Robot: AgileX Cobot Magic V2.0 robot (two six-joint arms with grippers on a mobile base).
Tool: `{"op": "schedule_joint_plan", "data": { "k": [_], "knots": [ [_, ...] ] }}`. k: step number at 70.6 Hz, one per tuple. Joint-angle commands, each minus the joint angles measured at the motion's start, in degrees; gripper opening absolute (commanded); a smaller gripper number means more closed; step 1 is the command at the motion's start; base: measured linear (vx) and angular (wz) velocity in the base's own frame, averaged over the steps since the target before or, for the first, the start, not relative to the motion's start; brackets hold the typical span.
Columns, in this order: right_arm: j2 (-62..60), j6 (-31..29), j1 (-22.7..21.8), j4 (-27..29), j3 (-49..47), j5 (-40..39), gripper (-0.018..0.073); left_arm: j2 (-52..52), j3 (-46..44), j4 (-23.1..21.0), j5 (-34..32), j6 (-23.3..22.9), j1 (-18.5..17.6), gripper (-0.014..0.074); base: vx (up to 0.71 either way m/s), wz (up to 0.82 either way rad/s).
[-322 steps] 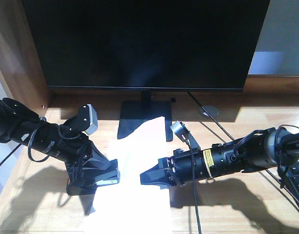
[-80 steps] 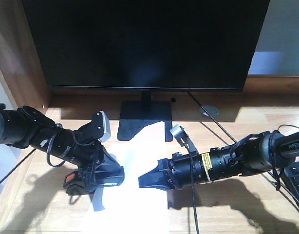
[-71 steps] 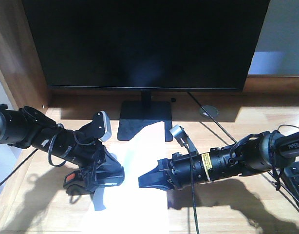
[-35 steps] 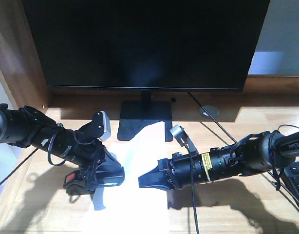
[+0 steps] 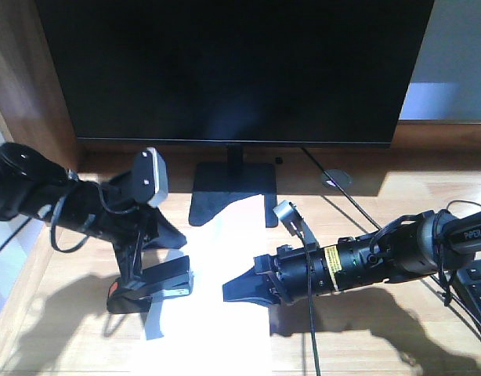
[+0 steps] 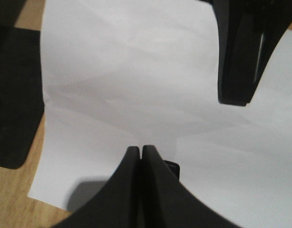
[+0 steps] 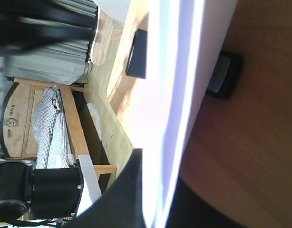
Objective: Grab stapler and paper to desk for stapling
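The white paper [image 5: 225,258] lies on the light wood desk [image 5: 381,345] in front of the monitor, and fills most of the left wrist view [image 6: 136,85]. The black stapler [image 5: 158,283], with its orange rear end towards the left, sits at the paper's left edge. My left gripper [image 5: 137,274] slants down above it with its fingers pressed together [image 6: 140,151]; a black bit of the stapler [image 6: 172,168] peeks out behind them. My right gripper [image 5: 236,288] lies low at the paper's right edge, shut on the sheet [image 7: 184,118].
A large black monitor [image 5: 233,70] stands on its base [image 5: 231,196] just behind the paper. A dark wooden side panel [image 5: 29,86] borders the left. A keyboard corner [image 5: 479,286] is at far right, and a cable [image 5: 315,337] hangs by the right arm.
My left arm has risen and turned a little, from crouching low over the stapler to standing above it, so more of the stapler shows. The right gripper and the paper have stayed put.
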Motion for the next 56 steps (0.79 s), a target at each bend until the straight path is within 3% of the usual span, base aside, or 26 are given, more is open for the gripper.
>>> {"op": "schedule_joint_plan", "data": {
  "k": [1, 20, 30, 39, 56],
  "knots": [
    [-2.5, -0.6, -0.2, 1.9, -1.2, -3.7, -0.0003, -4.6, -1.0, -2.3, 1.0, -2.0, -0.2, -0.0006, 0.00, 0.00],
    [-2.5, -0.6, -0.2, 1.9, -1.2, -3.7, 0.0001, -5.6, -1.0, -2.3, 1.3, -2.0, -0.2, -0.0006, 0.00, 0.00],
    [-2.5, -0.6, -0.2, 1.9, -1.2, -3.6, 0.0057, -5.6, -1.0, -2.3, 2.0, -2.0, -0.2, -0.0006, 0.00, 0.00],
    [-2.5, -0.6, -0.2, 1.9, -1.2, -3.6, 0.0193, -5.6, -1.0, -2.3, 2.0, -2.0, -0.2, -0.0006, 0.00, 0.00],
    [-3.4, -0.2, -0.2, 1.9, -1.2, 0.3, 0.0608, -5.6, -1.0, -2.3, 2.2, -2.0, -0.2, -0.0006, 0.00, 0.00]
  ]
}}
